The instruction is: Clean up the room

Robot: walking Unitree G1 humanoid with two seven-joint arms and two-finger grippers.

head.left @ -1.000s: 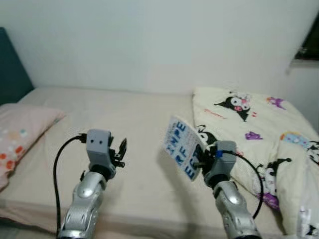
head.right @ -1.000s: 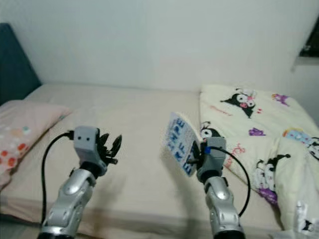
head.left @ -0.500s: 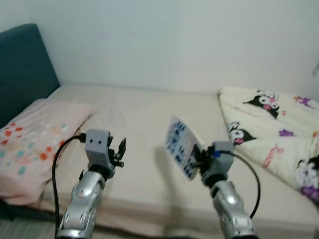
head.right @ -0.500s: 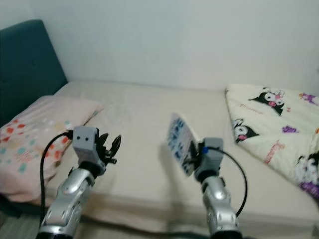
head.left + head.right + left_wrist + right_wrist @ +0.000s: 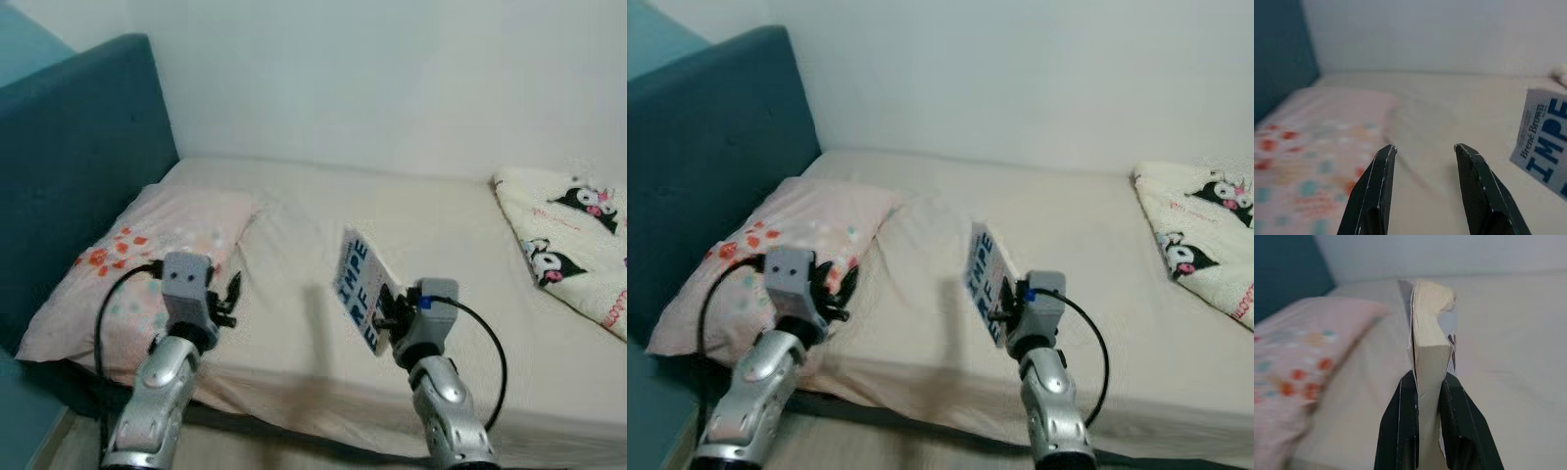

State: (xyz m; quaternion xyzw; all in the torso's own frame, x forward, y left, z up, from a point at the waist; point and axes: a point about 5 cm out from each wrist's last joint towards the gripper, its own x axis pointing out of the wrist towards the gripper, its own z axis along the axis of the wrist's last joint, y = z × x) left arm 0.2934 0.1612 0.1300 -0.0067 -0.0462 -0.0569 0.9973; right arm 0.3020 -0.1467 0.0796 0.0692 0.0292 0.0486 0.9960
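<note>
The right gripper (image 5: 1427, 387) has its two black fingers (image 5: 1400, 416) closed tight on a paperback book (image 5: 361, 291), one finger pressed to each side of it at the lower edge, so that the cream page block stands up between them in the right wrist view. The book is held clear above the bed (image 5: 460, 264), upright and tilted, its white cover with large blue letters turned toward the robot's left; the letters "IMPE" and a smaller line of print along the edge can be read in the left wrist view, the rest being cut off. The left gripper (image 5: 1425, 149) is raised in front of the robot at about the same height as the right one, well apart from the book, with its fingers (image 5: 1371, 191) parted by a moderate gap and nothing between them or touching them. Below and ahead of it lies a pink pillow (image 5: 157, 250) with red and teal spots, resting on the bed against a teal headboard (image 5: 78, 166). A cream blanket (image 5: 573, 235) printed with black cartoon figures lies on the far right of the bed. A white wall (image 5: 392, 78) stands behind the bed.
</note>
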